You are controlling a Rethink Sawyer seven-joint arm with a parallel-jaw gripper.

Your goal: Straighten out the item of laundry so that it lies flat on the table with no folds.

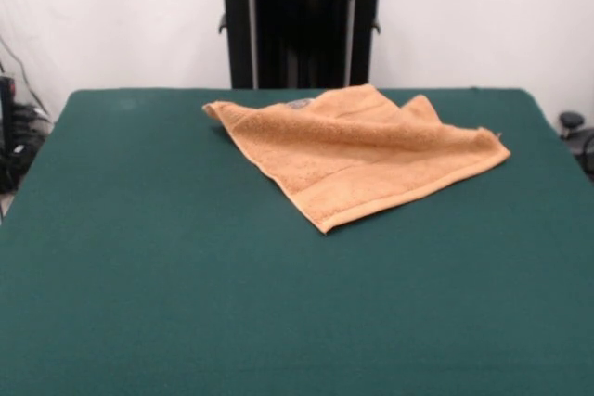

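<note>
The towel [357, 150] is lying on the far half of the desk [139, 275], close to the robot's pedestal [299, 34], with its far edge folded and bunching up in peaks. It is looking light, soft and limp, likely to drape and drag on the felt, so a free corner, such as the near one, seems the best hold. The arm is showing only a red part at the top edge; I cannot tell whether the fingers are open or closed. What the folded layers are hiding is unclear.

Rough orange-tan terry towel [357, 150], matt dark green felt-like table [186, 275] cloth
</note>
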